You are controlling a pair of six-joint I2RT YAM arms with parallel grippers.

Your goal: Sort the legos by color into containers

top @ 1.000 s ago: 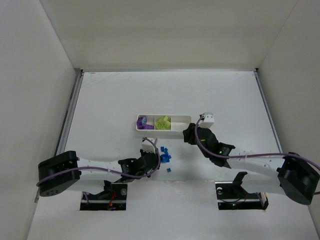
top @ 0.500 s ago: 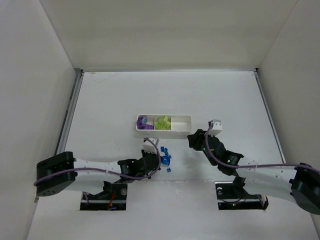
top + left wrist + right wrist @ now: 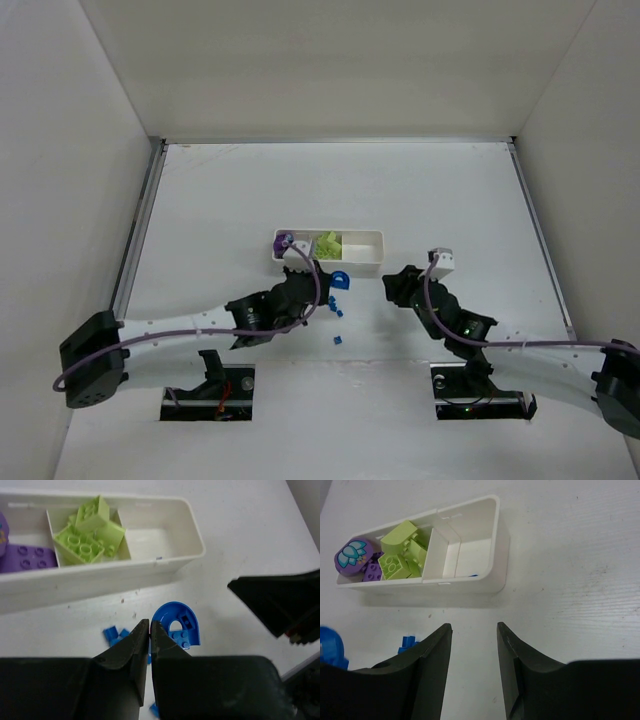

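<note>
The white tray [image 3: 365, 240] lies mid-table with its three containers side by side. Purple legos [image 3: 25, 559] fill the left one and lime legos [image 3: 85, 540] the middle one. My left gripper [image 3: 150, 625] is shut on the thin wall of a blue arch lego [image 3: 177, 625], held just in front of the tray [image 3: 100, 575]; from above the arch [image 3: 340, 281] hangs off the gripper [image 3: 325, 287]. Small blue legos [image 3: 115, 634] lie on the table below. My right gripper [image 3: 474, 627] stands open and holds nothing, short of the tray's right end [image 3: 485, 582].
One loose blue lego lies near the front, between the arms. White walls close in the table on three sides. The right arm's black fingers [image 3: 280, 600] show at the right of the left wrist view.
My left gripper shut on the blue arch and carried it up toward the tray. My right arm drew back from the tray's right end, its jaws narrowing somewhat.
</note>
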